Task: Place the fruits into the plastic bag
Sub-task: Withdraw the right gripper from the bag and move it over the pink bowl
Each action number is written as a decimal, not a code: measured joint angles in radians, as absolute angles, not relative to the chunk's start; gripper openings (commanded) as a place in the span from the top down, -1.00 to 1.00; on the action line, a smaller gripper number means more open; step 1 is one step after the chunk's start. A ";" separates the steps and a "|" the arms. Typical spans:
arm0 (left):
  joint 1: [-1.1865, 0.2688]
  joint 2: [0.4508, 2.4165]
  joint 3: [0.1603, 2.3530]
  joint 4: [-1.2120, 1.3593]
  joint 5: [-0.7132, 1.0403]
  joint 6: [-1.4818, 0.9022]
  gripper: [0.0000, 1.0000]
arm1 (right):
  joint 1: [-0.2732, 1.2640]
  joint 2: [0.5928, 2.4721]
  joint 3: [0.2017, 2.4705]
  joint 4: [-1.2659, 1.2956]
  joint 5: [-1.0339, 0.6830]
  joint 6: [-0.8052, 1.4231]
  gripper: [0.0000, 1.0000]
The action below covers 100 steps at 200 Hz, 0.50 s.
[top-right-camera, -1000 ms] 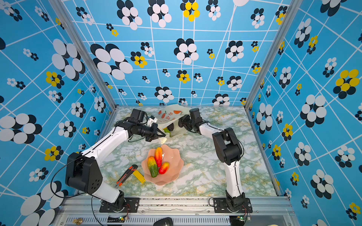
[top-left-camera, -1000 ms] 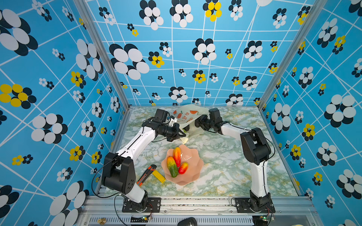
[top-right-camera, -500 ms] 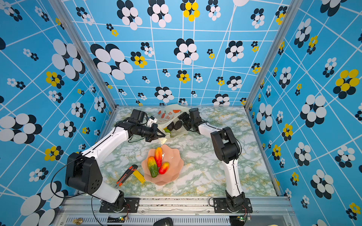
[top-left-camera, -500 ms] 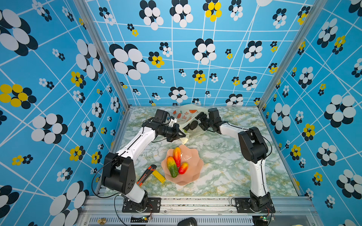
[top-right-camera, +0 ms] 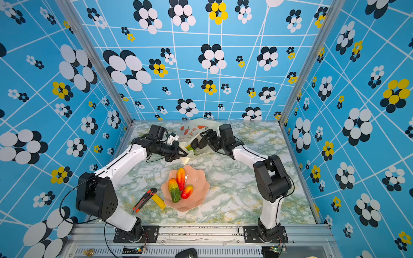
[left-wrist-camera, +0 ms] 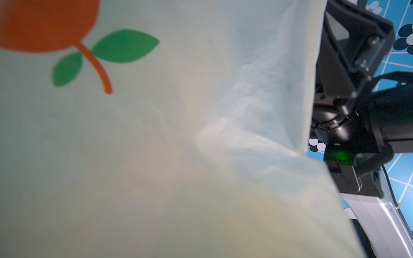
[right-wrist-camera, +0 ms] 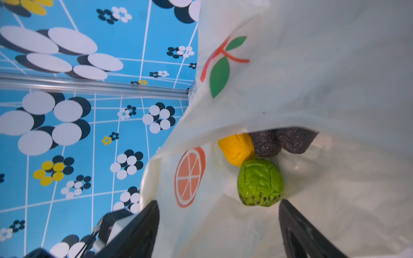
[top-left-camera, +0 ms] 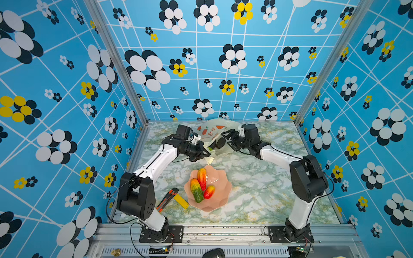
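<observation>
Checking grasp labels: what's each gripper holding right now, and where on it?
Left gripper is shut on the bag, pinching the near edge of its mouth. Right gripper is open at the mouth, holding nothing.

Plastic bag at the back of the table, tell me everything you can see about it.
The plastic bag is thin, translucent, pale yellowish and crinkled, printed with orange and red fruit and green leaves. It lies at the back of the table, mouth open. The left gripper is shut on its near edge; the open right gripper sits at the mouth. Inside lie a green fruit, a yellow fruit and two black bumpy fruits.
</observation>
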<state>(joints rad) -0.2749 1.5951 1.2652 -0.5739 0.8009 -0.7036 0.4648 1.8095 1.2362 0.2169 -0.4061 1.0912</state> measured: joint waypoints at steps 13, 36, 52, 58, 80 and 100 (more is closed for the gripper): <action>-0.270 1.595 1.265 -0.574 0.801 -0.703 1.00 | 0.480 1.763 1.219 0.191 -0.418 1.039 -0.73; -0.268 1.596 1.266 -0.573 0.804 -0.703 1.00 | 0.513 1.682 1.216 0.095 -0.432 0.896 -0.80; -0.268 1.596 1.272 -0.575 0.804 -0.703 1.00 | 0.543 1.618 1.205 0.020 -0.437 0.770 -0.98; -0.268 1.596 1.276 -0.577 0.804 -0.698 1.00 | 0.557 1.586 1.191 -0.006 -0.437 0.722 -0.99; -0.263 1.595 1.289 -0.583 0.804 -0.687 1.00 | 0.604 1.459 1.105 -0.084 -0.425 0.570 -0.99; -0.254 1.595 1.290 -0.588 0.804 -0.683 1.00 | 0.640 1.360 1.024 -0.166 -0.398 0.440 -0.99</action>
